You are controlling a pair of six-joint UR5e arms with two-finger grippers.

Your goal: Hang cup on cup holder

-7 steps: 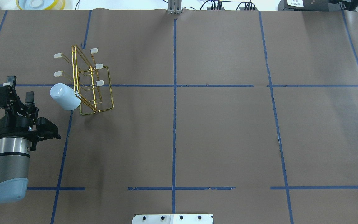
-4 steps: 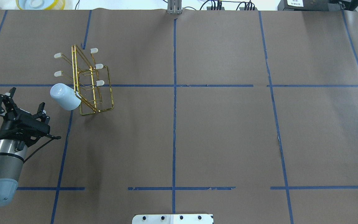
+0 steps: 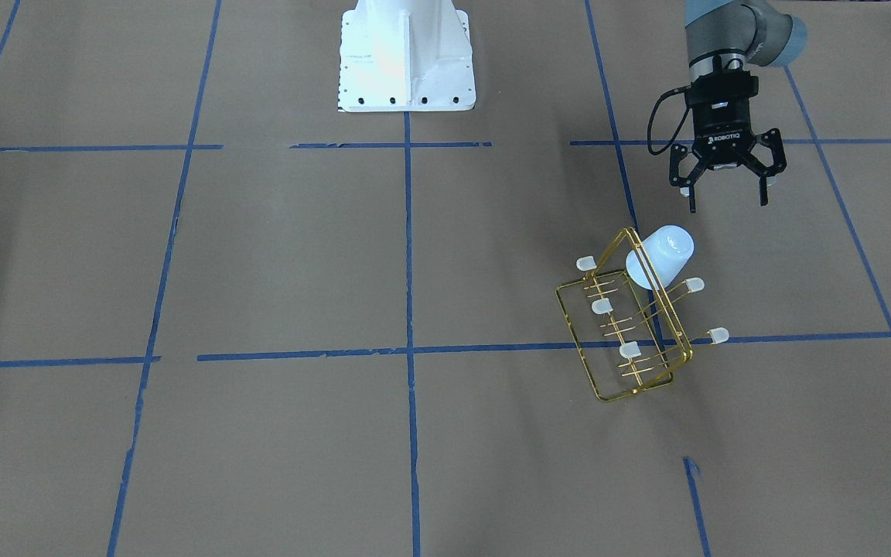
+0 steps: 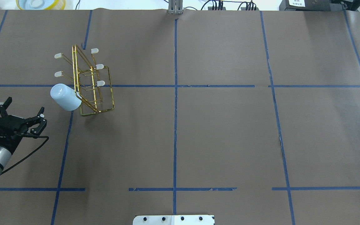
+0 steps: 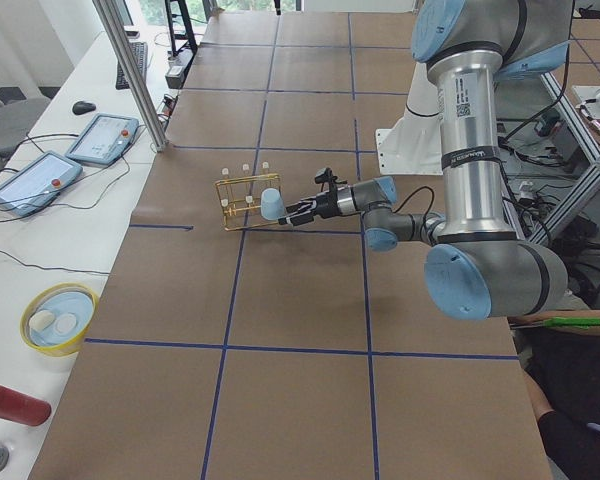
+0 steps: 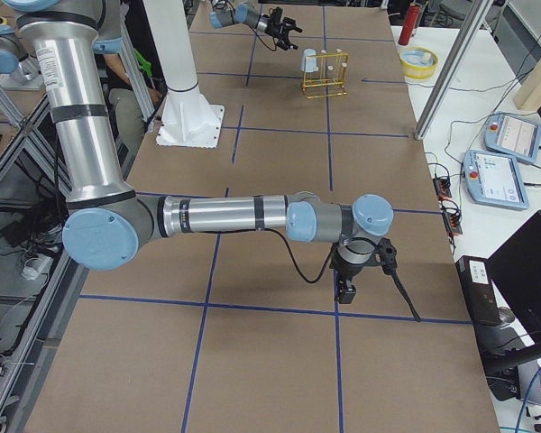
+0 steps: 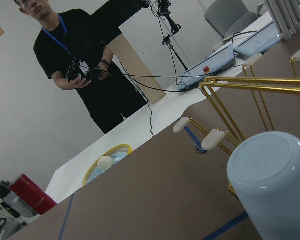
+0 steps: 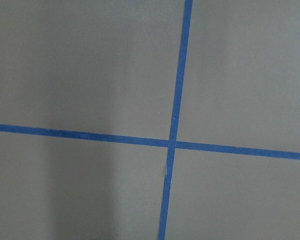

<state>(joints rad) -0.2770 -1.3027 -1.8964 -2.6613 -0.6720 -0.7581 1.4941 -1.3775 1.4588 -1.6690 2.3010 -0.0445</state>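
The pale blue-white cup [image 4: 65, 97] hangs upside down on a lower prong of the gold wire cup holder [image 4: 96, 87], base pointing away from the frame. Both also show in the front view, cup [image 3: 662, 255] and holder [image 3: 623, 348]. My left gripper [image 4: 23, 106] is open and empty, held level a short way from the cup, fingers toward it [image 3: 727, 203]. The left wrist view shows the cup's base [image 7: 275, 185] close up beside capped prongs [image 7: 213, 138]. My right gripper [image 6: 345, 287] shows only in the exterior right view, low over the table far from the holder; it is open and empty.
A yellow-rimmed bowl [image 4: 41, 3] sits beyond the table's far left edge, with a red cylinder [image 5: 10, 403] near it. Tablets [image 5: 102, 137] lie on the side bench. An operator [image 7: 85, 75] stands past the table. The robot's white base plate [image 3: 407, 54] is at the near middle edge.
My left gripper has turned its wrist and moved a little lower. The cup stays on the holder's prong, unmoved.
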